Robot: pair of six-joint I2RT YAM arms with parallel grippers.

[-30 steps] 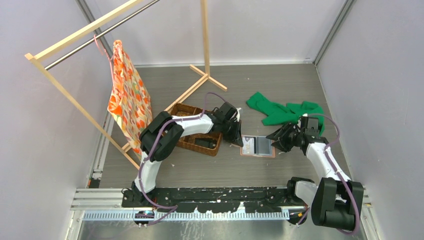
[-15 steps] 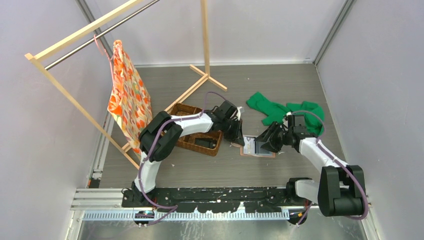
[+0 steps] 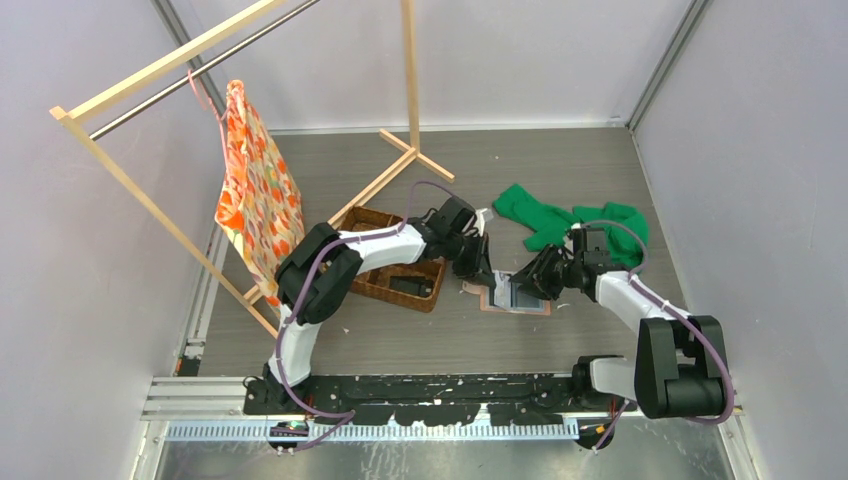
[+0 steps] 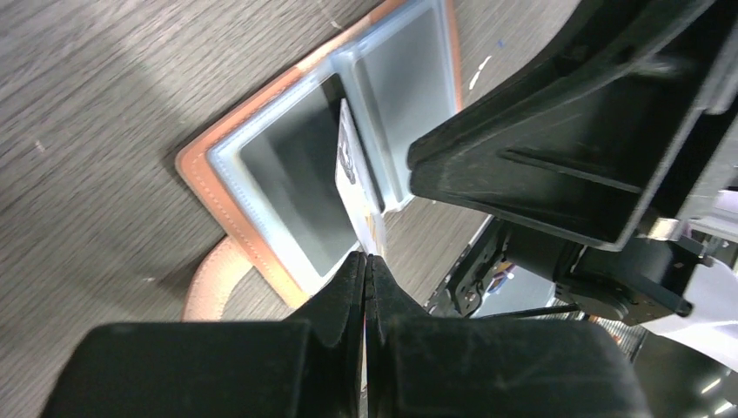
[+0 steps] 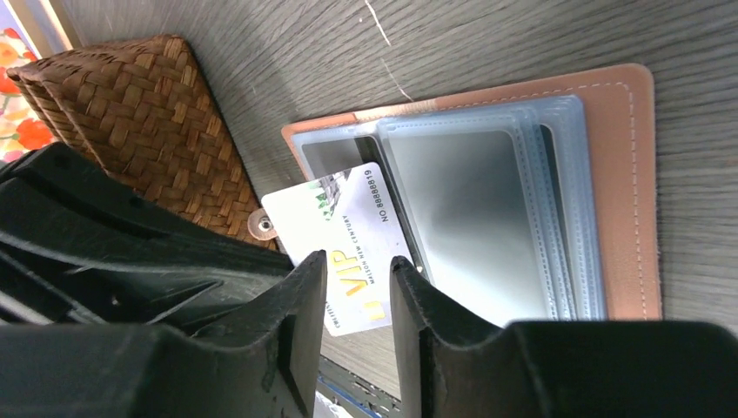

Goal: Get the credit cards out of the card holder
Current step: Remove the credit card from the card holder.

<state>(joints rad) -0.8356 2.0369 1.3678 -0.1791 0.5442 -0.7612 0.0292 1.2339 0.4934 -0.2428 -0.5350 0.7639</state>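
Observation:
The salmon-pink card holder point(image 3: 530, 308) lies open on the table, grey panels up; it also shows in the left wrist view point(image 4: 204, 178) and the right wrist view point(image 5: 628, 174). My left gripper point(image 3: 483, 274) point(image 4: 365, 258) is shut on the edge of a white VIP card point(image 5: 339, 228) point(image 4: 350, 178) that is fully out of its pocket, above the holder. My right gripper point(image 3: 532, 283) point(image 5: 358, 263) is open, hovering over the holder's near side, with the card showing between its fingers.
A brown woven basket point(image 3: 385, 268) point(image 5: 130, 113) stands just left of the holder. A green cloth point(image 3: 570, 225) lies behind the right arm. A wooden rack point(image 3: 410, 90) with an orange patterned cloth point(image 3: 258, 195) stands at the left and back.
My right arm has swung left from beside the holder to over it. My left gripper has moved up and a little right, still shut on the card.

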